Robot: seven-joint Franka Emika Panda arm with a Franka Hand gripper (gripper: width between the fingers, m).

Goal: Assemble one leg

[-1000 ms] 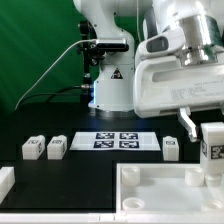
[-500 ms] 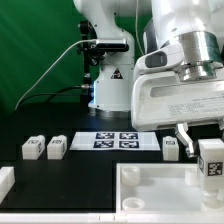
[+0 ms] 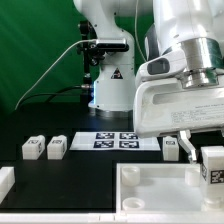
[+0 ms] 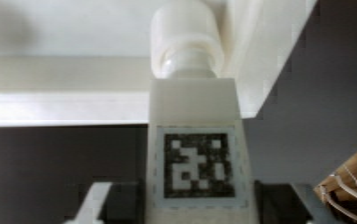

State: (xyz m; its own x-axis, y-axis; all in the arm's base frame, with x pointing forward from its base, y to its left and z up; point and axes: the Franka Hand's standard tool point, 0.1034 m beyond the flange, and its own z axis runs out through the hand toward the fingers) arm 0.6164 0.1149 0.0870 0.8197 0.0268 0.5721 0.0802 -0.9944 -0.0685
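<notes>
Gripping: gripper (image 4: 193, 206) shut narrow on the leg (image 4: 196, 150), w/ one finger (image 4: 100, 205) at each side of the block; tag face turned to the wrist cam.
Leg pos: held upright at the right-hand part of the tray panel (image 3: 150, 188) in the exterior view; its round peg end (image 4: 184, 45) points at the panel's round corner socket. Can't tell if it's touching.
Tray panel: large, white, raised rims; lies on the tbl nearest the exterior cam.
Small white part: (image 3: 5, 182) at the exterior view's left edge, cut off by the frame; shape unclear.
Table: (image 3: 75, 172) matte blk top, no gloss.
Spare legs: first spare leg (image 3: 33, 148) and second spare leg (image 3: 56, 148) side by side toward the exterior view's left; third spare leg (image 3: 171, 148) just beside the marker board's right end, near the gripper.
Marker board: (image 3: 118, 141) flat, white, four tags; mid tbl, behind the panel.
Arm base: (image 3: 108, 85) white, behind the board; blk cable (image 3: 45, 75) arcs off it toward the exterior view's left.
Room: green curtain (image 3: 35, 40) as bg, soft folds.
</notes>
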